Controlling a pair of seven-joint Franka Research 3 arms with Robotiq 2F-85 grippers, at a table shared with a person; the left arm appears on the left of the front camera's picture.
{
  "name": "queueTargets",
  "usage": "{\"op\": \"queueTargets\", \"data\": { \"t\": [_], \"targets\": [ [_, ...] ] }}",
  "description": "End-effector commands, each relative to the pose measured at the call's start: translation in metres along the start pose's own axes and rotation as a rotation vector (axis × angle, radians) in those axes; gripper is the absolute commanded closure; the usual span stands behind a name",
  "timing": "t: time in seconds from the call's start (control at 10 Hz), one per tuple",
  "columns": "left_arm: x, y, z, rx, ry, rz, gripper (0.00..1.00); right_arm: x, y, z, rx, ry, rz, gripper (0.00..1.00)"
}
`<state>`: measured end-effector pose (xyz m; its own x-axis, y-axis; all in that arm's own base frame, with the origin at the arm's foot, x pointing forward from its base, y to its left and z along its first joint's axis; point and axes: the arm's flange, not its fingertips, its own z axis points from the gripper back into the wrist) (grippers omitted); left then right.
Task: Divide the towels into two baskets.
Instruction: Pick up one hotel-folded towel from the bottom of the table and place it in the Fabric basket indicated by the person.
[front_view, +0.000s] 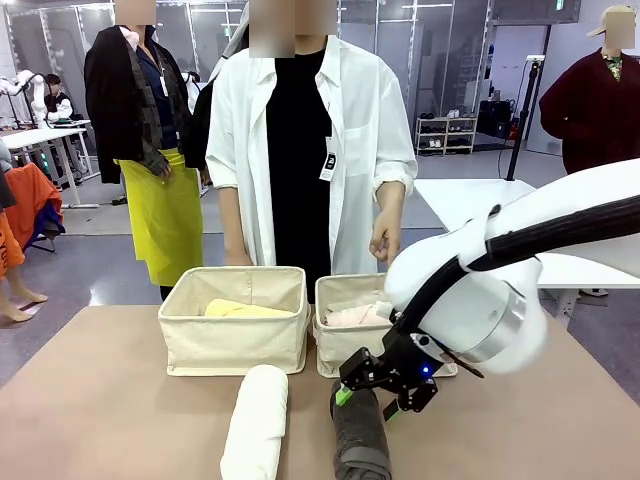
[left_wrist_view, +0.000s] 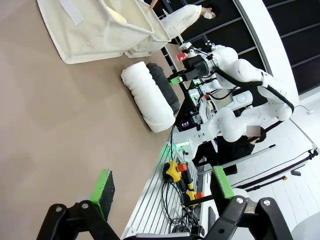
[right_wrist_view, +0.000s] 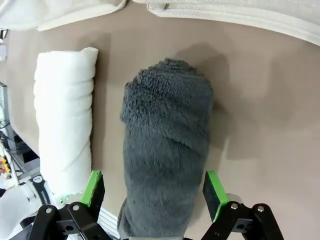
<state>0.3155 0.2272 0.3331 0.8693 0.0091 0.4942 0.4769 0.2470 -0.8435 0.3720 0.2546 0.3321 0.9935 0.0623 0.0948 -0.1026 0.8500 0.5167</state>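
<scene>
Brown and plain, the counter (front_view: 110, 400) has a busy hall behind it, and a person in a white shirt (front_view: 300, 150) stands at its far side. Several things are seen only in part. The dark grey towel (front_view: 360, 440) lies on the counter with its near end cut off by the bottom edge of the front view. The white towel (front_view: 257, 420), just beside it and almost parallel, is cut off in the same way. Beyond the dark grey towel stand two cream baskets, side by side. The first basket (front_view: 235, 345) holds the yellow towel (front_view: 245, 310) and the second basket (front_view: 340, 350) holds the pink towel (front_view: 355, 316). The big joint of the right arm (front_view: 480, 300) covers one end of the second basket, so the pink towel shows only as pale folds at the rim. In the front view the right tool (front_view: 368, 402) is at the far end of the dark grey towel, and how its jaws stand is hard to read there. The right wrist view makes it plain: the green pads (right_wrist_view: 93, 186) are wide apart, one on each side of the dark grey towel, with a small gap on each side, gripping nothing. That view also shows the long fuzzy pile of this towel and the finer, ribbed roll of the white one. In the left wrist view the left tool (left_wrist_view: 162, 187) is open and empty, well apart from the dark grey towel, which the white towel mostly hides from there.
</scene>
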Motion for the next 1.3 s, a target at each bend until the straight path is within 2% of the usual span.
{"op": "queueTargets", "data": {
  "t": [0.0, 0.3, 0.4, 0.5, 0.6, 0.7, 0.8, 0.9, 1.0, 1.2],
  "targets": [
    [-0.003, -0.003, 0.003, -0.004, 0.007, -0.001, 0.02, 0.005, 0.018, -0.019, -0.069, 0.002, -0.008, 0.00],
    [-0.003, -0.003, 0.003, -0.004, 0.007, -0.001, 0.02, 0.002, 0.027, -0.039, -0.123, 0.015, 0.041, 0.00],
    [-0.003, -0.003, 0.003, -0.004, 0.007, -0.001, 0.02, -0.001, 0.027, -0.042, -0.146, 0.022, 0.056, 0.16],
    [-0.003, -0.003, 0.003, -0.004, 0.007, -0.001, 0.02, -0.003, 0.028, -0.045, -0.146, 0.022, 0.051, 0.20],
    [-0.003, -0.003, 0.003, -0.004, 0.007, -0.001, 0.02, -0.005, 0.027, -0.045, -0.148, 0.017, 0.048, 0.36],
    [-0.003, -0.003, 0.003, -0.004, 0.007, -0.001, 0.02, -0.007, 0.029, -0.048, -0.152, 0.014, 0.052, 0.40],
    [-0.003, -0.003, 0.003, -0.004, 0.007, -0.001, 0.02, -0.009, 0.030, -0.050, -0.149, 0.012, 0.051, 0.56],
    [-0.003, -0.003, 0.003, -0.004, 0.007, -0.001, 0.02, -0.010, 0.030, -0.049, -0.148, 0.004, 0.042, 0.60],
    [-0.003, -0.003, 0.003, -0.004, 0.007, -0.001, 0.02, -0.012, 0.030, -0.046, -0.191, -0.015, 0.038, 0.76],
    [-0.003, -0.003, 0.003, -0.004, 0.007, -0.001, 0.02, -0.017, 0.040, -0.020, -0.218, 0.009, 0.099, 0.79]
  ]
}}
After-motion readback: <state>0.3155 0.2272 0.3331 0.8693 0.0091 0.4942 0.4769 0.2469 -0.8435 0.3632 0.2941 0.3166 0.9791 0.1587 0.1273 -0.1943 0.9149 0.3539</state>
